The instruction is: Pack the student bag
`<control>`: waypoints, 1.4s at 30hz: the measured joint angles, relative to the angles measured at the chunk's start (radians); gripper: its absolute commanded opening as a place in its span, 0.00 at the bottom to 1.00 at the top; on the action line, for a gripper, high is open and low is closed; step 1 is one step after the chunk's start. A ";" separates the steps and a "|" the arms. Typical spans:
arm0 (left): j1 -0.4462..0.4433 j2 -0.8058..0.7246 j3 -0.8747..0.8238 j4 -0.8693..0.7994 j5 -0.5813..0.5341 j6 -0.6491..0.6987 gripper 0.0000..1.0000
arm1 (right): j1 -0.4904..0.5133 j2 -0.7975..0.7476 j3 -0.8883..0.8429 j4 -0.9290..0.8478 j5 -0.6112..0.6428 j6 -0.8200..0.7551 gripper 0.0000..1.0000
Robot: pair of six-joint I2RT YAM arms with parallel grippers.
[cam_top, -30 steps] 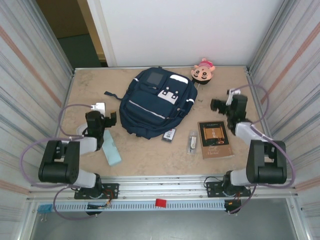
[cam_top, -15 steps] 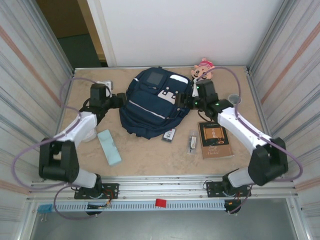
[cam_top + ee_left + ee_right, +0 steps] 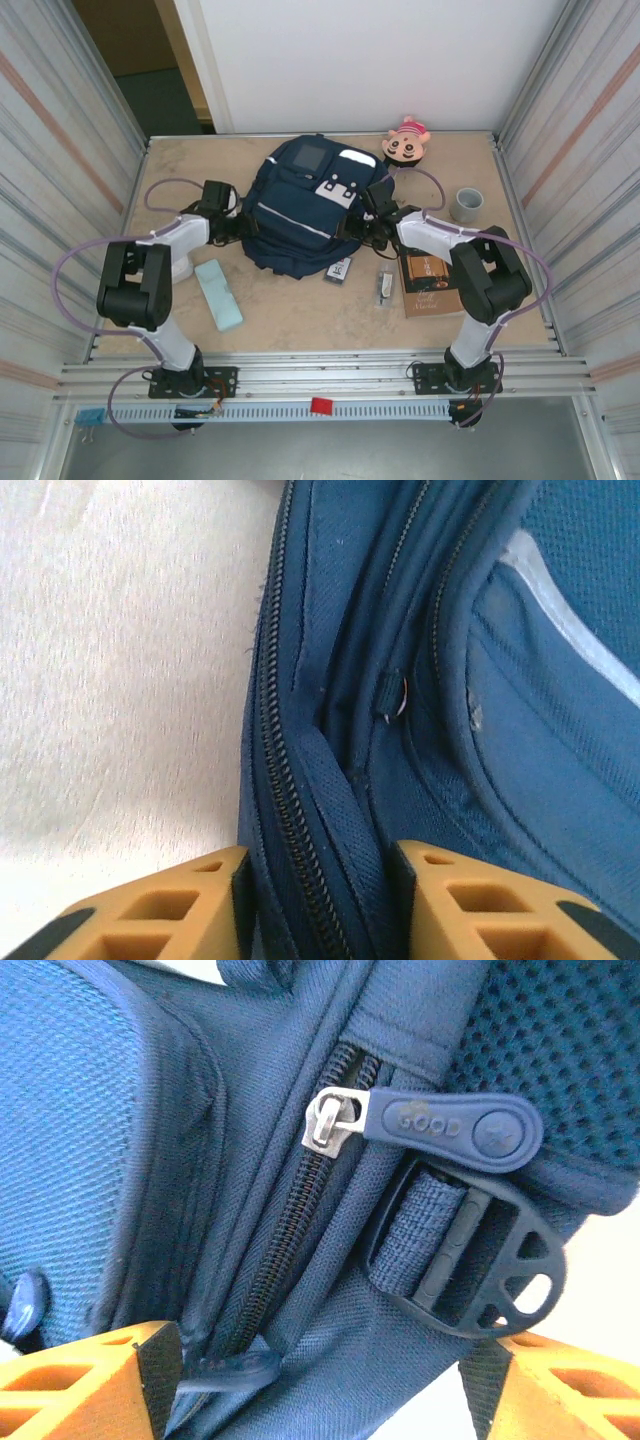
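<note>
The student bag (image 3: 305, 205), navy with white patches, lies flat at the middle back of the table. My left gripper (image 3: 238, 222) is at its left edge. In the left wrist view the left gripper (image 3: 320, 905) has both pads pressed on a raised fold of the student bag (image 3: 330, 810) that carries a zip. My right gripper (image 3: 362, 222) is at the bag's right edge. The right gripper (image 3: 320, 1385) stands wide, and the student bag's side seam (image 3: 330, 1360) fills the gap from pad to pad. A zip pull marked GOOD (image 3: 450, 1128) and a black strap buckle (image 3: 470, 1270) lie just beyond.
A teal pencil case (image 3: 219, 294) lies front left. A small dark item (image 3: 339, 269), a clear packet (image 3: 385, 283) and a brown book (image 3: 430, 278) lie in front of the bag. A pink plush (image 3: 406, 142) and a grey roll (image 3: 465, 205) sit back right. Corrugated walls close both sides.
Both arms swung in from the table's sides to the bag's left and right edges. Both sets of jaws narrowed onto the fabric, the left far more.
</note>
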 measured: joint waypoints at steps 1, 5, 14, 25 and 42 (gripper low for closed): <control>-0.001 -0.007 -0.012 -0.001 0.000 -0.003 0.34 | 0.003 0.003 0.000 0.002 0.000 0.000 0.72; -0.019 -0.018 -0.044 -0.023 -0.007 -0.021 0.30 | 0.009 0.005 0.000 0.019 0.004 0.019 0.69; -0.086 -0.194 -0.146 -0.197 -0.079 -0.078 0.27 | 0.055 0.032 -0.036 0.114 -0.007 0.063 0.70; -0.145 -0.612 -0.161 -0.352 -0.114 -0.051 0.70 | 0.142 -0.262 -0.112 0.014 0.046 0.080 0.78; -0.260 -0.477 -0.075 -0.173 0.282 1.086 0.76 | 0.142 -0.690 -0.374 0.063 0.043 0.109 0.79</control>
